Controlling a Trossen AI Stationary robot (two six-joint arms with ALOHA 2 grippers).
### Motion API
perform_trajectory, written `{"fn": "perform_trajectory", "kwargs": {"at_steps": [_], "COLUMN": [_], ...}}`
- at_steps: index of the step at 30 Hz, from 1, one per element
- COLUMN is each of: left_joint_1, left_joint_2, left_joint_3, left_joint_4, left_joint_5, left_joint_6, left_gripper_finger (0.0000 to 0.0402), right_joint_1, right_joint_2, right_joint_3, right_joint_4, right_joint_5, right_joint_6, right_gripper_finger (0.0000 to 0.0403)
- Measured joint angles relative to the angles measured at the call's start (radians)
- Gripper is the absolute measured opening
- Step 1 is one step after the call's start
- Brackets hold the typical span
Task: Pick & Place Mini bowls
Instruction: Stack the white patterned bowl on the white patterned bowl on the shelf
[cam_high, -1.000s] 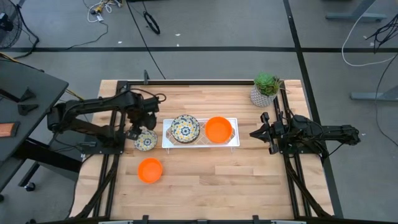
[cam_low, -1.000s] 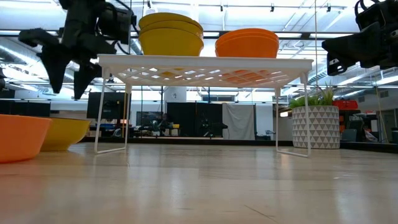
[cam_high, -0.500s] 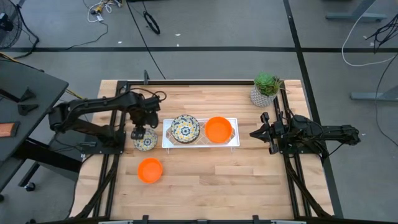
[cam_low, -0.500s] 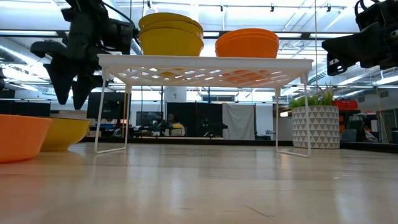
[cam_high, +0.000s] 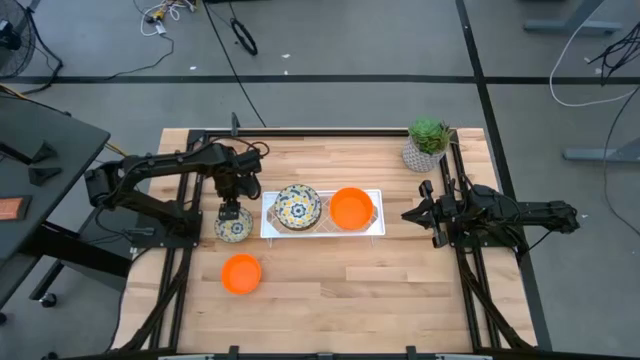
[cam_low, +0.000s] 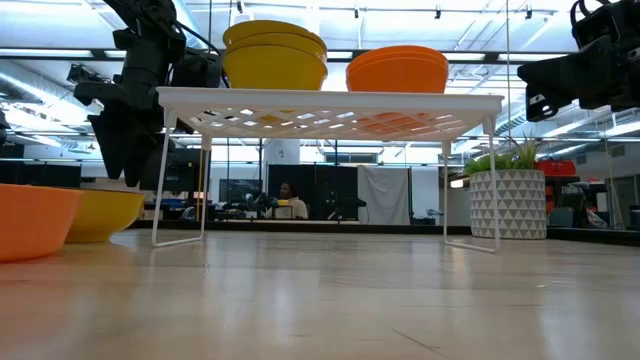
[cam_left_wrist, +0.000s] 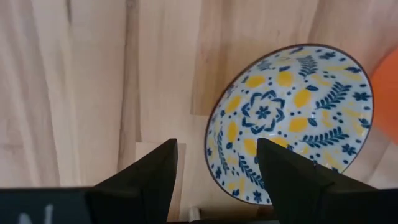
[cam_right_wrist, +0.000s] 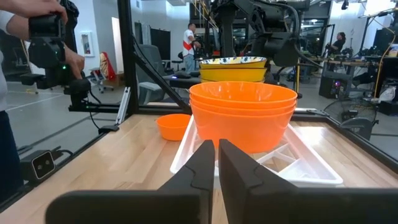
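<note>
Bright, even overhead light; soft shadows, sharp focus, backlit low view.

Both arms are dark, nearly black, built of slim tubular links joined by chunkier rounded joint housings, and each rises from a dark base bolted to a dark rail along its side of the table. The left gripper (cam_high: 231, 211) ends in two flat, wedge-shaped black fingers (cam_left_wrist: 148, 180) with matte faces, and a pale marking shows on the dark body beneath them. The right gripper (cam_right_wrist: 216, 163) has the same smooth black, tapering fingers, and thin dark cables loop along the left arm's upper links.
</note>
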Motion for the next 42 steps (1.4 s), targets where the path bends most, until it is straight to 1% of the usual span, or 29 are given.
{"fn": "perform_trajectory", "kwargs": {"at_steps": [4,8,12,18,27,31,42], "left_joint_1": [0.014,0.014,0.015,0.034,0.051,0.050,0.050], "left_joint_2": [-0.002,-0.022,-0.045,-0.070,-0.068,-0.068,-0.066], "left_joint_3": [-0.009,-0.056,-0.077,-0.129,-0.131,-0.131,-0.131], "left_joint_4": [0.016,0.023,0.034,0.086,0.101,0.100,0.100], "left_joint_5": [0.001,0.002,0.002,0.002,-0.018,-0.016,-0.008], "left_joint_6": [-0.023,-0.061,-0.085,-0.138,-0.164,-0.164,-0.162], "left_gripper_finger": [0.0225,0.0225,0.0225,0.0225,0.0221,0.0196,0.0073], "right_joint_1": [0.000,0.000,0.000,0.000,0.000,0.000,0.000], "right_joint_2": [0.000,0.000,0.000,0.000,0.000,0.000,0.000], "right_joint_3": [0.000,0.000,0.000,0.000,0.000,0.000,0.000], "right_joint_4": [0.000,0.000,0.000,0.000,0.000,0.000,0.000], "right_joint_5": [0.000,0.000,0.000,0.000,0.000,0.000,0.000], "right_joint_6": [0.000,0.000,0.000,0.000,0.000,0.000,0.000], "right_gripper_finger": [0.0027,0.0027,0.0027,0.0027,0.0027,0.0027,0.0027]}}
